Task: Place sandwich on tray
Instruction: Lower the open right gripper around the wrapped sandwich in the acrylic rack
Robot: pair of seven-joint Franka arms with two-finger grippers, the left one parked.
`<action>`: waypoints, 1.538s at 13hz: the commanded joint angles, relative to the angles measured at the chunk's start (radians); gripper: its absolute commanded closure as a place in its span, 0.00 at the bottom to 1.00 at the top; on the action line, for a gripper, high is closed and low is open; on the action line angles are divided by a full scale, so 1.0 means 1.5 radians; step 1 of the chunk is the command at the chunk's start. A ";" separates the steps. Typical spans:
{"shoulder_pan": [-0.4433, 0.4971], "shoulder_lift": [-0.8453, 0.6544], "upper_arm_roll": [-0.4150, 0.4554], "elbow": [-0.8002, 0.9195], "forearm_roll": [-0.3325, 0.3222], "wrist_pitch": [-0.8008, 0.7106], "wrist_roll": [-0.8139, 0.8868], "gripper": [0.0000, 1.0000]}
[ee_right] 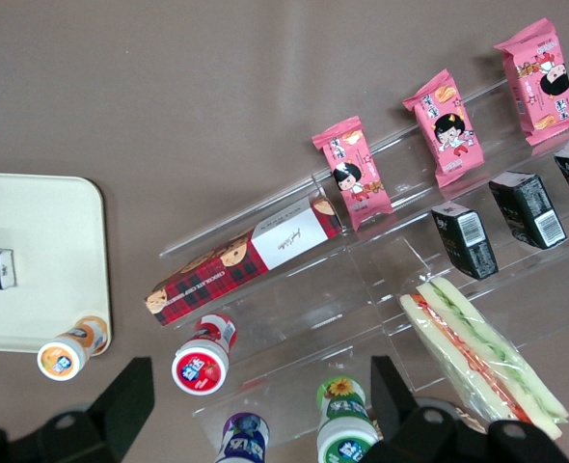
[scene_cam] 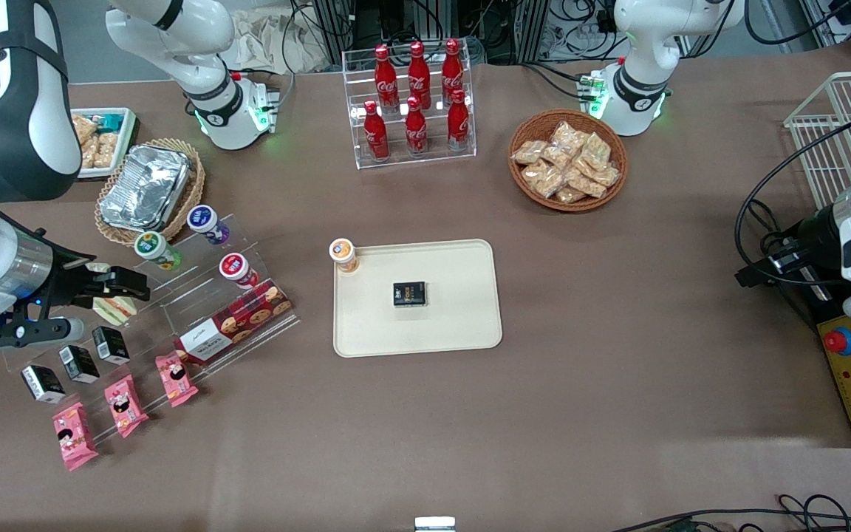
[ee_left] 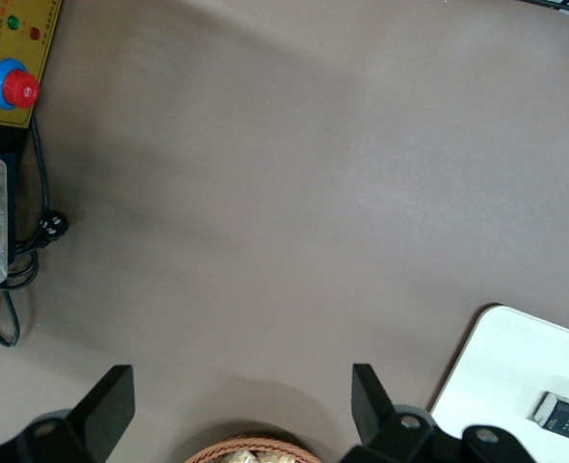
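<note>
We see the table [scene_cam: 617,384] covered in a matt brown sheet, smooth and cloth-like. On it the tray [scene_cam: 462,325] looks like smooth cream plastic with a dull sheen. The sandwich [ee_right: 482,352] sits in clear glossy film on a stepped stand [ee_right: 362,289] of transparent, shiny plastic, and the pink packets [ee_right: 352,174] there are glossy foil. Beside the stand, a crinkled metal foil container [scene_cam: 145,185] lies in a rough woven basket [scene_cam: 193,193]. The gripper [scene_cam: 130,284] above the sandwich is matt black.
</note>
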 commanded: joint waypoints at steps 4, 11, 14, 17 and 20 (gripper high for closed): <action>-0.012 0.001 0.010 0.005 -0.011 0.004 0.006 0.00; -0.014 0.004 0.006 -0.013 -0.026 -0.003 0.000 0.00; -0.018 0.003 0.004 -0.027 -0.038 -0.003 -0.064 0.00; -0.029 0.001 -0.005 -0.058 -0.066 0.011 -0.138 0.00; -0.063 -0.013 -0.004 -0.113 -0.075 0.070 -0.233 0.00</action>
